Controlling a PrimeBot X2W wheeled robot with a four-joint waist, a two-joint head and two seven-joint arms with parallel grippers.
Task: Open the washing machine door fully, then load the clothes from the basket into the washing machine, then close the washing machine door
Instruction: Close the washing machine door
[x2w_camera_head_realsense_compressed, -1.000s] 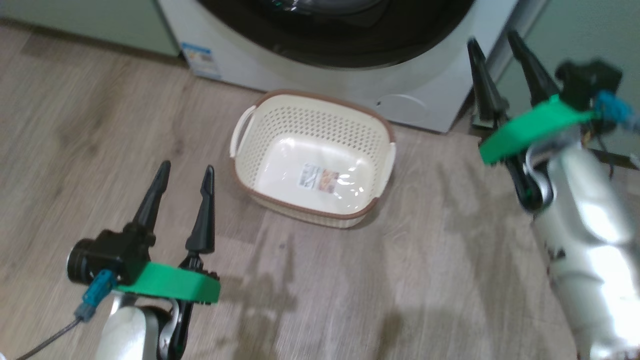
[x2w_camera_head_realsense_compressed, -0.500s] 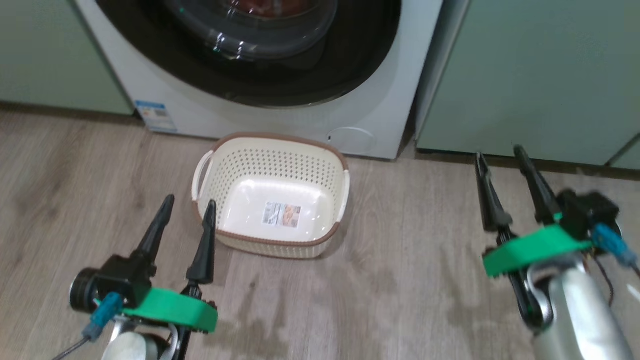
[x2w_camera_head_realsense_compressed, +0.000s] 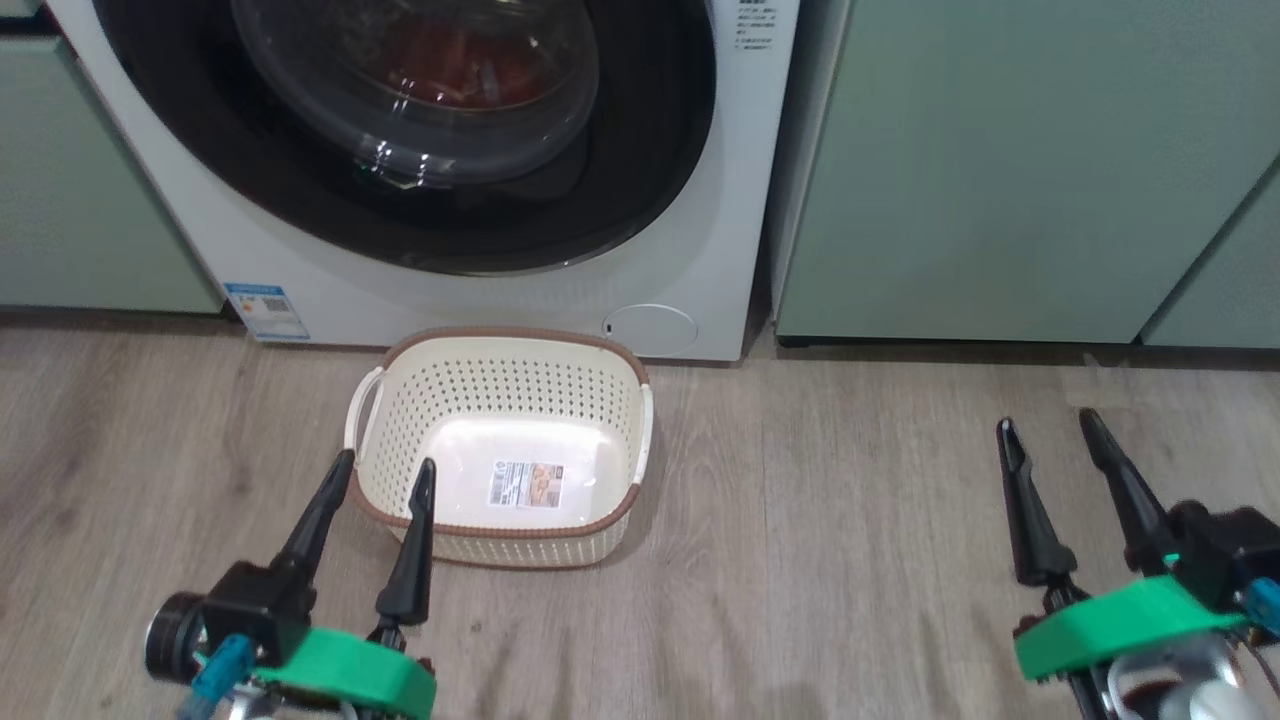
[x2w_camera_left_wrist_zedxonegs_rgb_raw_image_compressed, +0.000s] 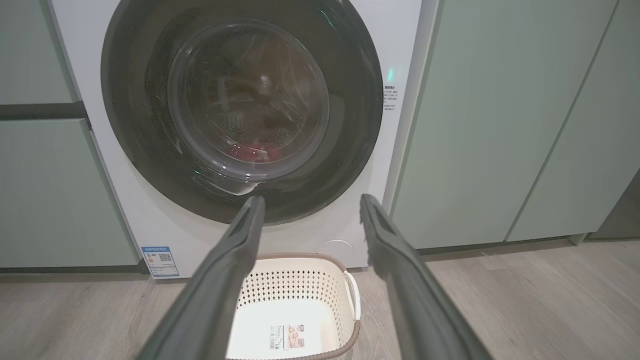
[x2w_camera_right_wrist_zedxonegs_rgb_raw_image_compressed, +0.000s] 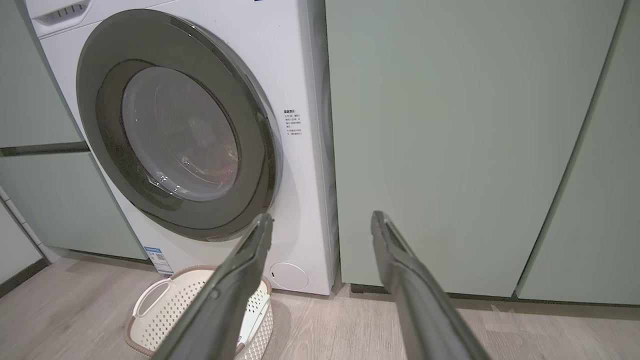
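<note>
Washing machine (x2w_camera_head_realsense_compressed: 200, 250) stands at the far edge of the floor (x2w_camera_head_realsense_compressed: 850, 500), between pale green cabinets (x2w_camera_head_realsense_compressed: 1000, 170). Door (x2w_camera_head_realsense_compressed: 650, 150) looks shut, its rim lying flat against the white front. Clothes (x2w_camera_head_realsense_compressed: 450, 70) show as a red mass behind the glass, inside the drum.

Basket (x2w_camera_head_realsense_compressed: 500, 335) sits on the floor just in front of the machine, below the door and near its lower edge. It holds nothing but the label (x2w_camera_head_realsense_compressed: 525, 483) on its bottom. It was likely placed there to keep the carry from drum to basket short.

Left gripper (x2w_camera_head_realsense_compressed: 386, 460) is spread wide and holds nothing. It hangs low, with its tips over the basket's near left corner. Right gripper (x2w_camera_head_realsense_compressed: 1045, 420) is also spread wide and empty, over bare floor well to the right of the basket. Both point at the machine and touch nothing. Judgement: the arms are still moving, and the work looks still to be done.

Against a second ago:
- The whole head view has swung up and squared to the machine, so more door and glass show. That is the camera moving, not the basket.
- The right gripper was then tilted by the machine's lower right corner. It has since moved level with the left gripper.
- The jaws stood as wide then, and the basket was already empty.
</note>
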